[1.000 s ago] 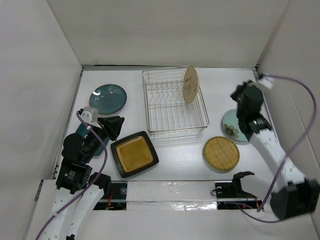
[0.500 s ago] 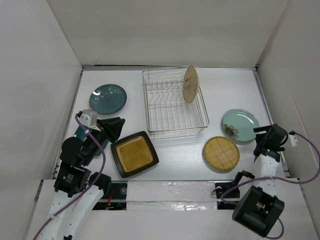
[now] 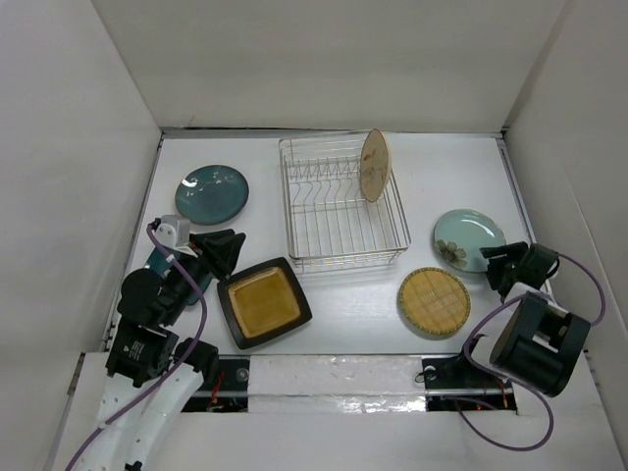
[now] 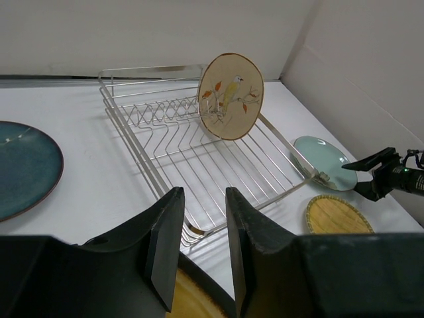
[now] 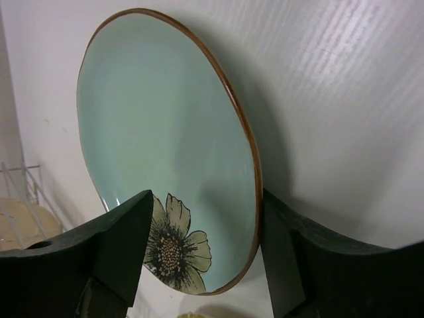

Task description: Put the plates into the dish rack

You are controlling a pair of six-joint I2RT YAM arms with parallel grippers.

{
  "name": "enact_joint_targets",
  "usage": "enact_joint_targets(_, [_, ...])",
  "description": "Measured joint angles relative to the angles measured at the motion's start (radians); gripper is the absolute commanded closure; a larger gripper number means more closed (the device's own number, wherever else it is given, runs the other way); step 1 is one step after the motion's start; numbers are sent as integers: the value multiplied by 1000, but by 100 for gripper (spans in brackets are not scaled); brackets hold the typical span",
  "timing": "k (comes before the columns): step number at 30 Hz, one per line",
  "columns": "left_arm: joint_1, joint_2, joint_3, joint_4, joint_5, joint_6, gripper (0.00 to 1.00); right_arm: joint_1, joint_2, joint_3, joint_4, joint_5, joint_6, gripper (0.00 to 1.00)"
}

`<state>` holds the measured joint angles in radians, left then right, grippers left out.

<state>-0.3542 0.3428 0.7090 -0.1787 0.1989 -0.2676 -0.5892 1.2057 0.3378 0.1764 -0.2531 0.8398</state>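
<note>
"The dish rack point(image 3: 345, 261) sits in the middle of the table point(image 3: 451, 177), with only the tan plate point(image 3: 374, 165) upright in its tines. Which plates are outside it?"

"The black square plate point(image 3: 263, 302) near the front, a teal plate point(image 3: 212, 192) at far left, the yellow plate point(image 3: 434, 300) and the pale blue flowered plate point(image 3: 468, 238). All lie flat."

"And the grippers?"

"The right gripper point(image 3: 494, 268) is low at the flowered plate's rim, fingers spread to either side, gripping nothing. The left gripper point(image 4: 202, 199) hovers over the square plate's edge, fingers slightly apart and empty."

"The risk?"

"I'd judge a flat plate offers little lip. Closing could shove it toward the yellow plate just beside it, or pinch a shallow edge that slips on lifting."
</note>
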Motion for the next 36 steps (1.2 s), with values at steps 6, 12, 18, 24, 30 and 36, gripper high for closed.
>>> enact_joint_targets(6, [0, 3, 0, -7, -20, 0, 71, -8, 158, -2, 188, -64, 64, 67])
enact_joint_targets(12, [0, 14, 0, -8, -24, 0, 71, -10, 245, -6, 302, -116, 124, 100])
enact_joint_targets(18, [0, 15, 0, -13, -24, 0, 72, 1, 198, -32, 323, -101, 141, 100])
enact_joint_targets(24, [0, 31, 0, -13, -24, 1, 73, 16, -102, -56, 160, 18, 121, 100])
enact_joint_targets(30, [0, 36, 0, -14, -24, 1, 73, 164, -396, 159, -79, 216, -5, 100])
enact_joint_targets(36, [0, 37, 0, -14, -24, 1, 73, 496, -346, 538, -188, 447, -202, 100])
